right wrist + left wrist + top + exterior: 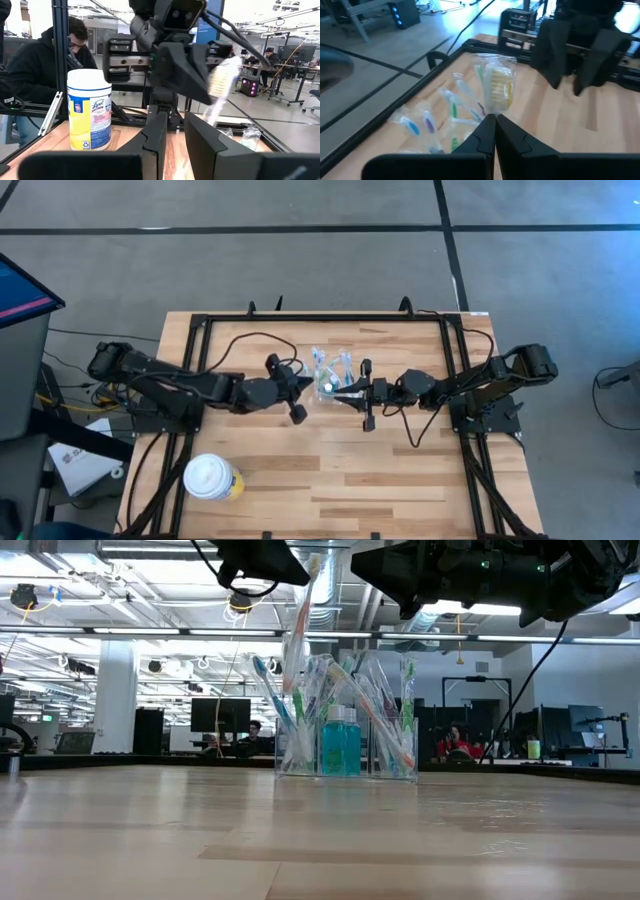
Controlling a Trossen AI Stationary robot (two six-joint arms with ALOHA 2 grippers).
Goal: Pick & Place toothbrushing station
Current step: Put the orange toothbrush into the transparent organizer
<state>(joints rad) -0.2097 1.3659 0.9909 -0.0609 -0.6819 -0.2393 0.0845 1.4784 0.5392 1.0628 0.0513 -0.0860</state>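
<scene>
The toothbrushing station, a clear oblong holder, stands on the wooden table's far middle, filled with several wrapped toothbrushes and two blue bottles. My left gripper hovers just left of and above it, shut on a wrapped toothbrush with pale yellow bristles. My right gripper hangs at the station's right side, above the table. Its fingers stand a little apart with nothing between them. The two grippers face each other. My left gripper pinches the wrapped toothbrush just under its bristle head between its two shut fingertips. The head sticks out past the tips. The handle slants down toward the station; whether its lower end is clear of the holder, I cannot tell.
A yellow canister with a white lid stands near the table's front left corner. A black frame runs around the tabletop. Bare wood lies in front of the station. People sit at desks in the room beyond.
</scene>
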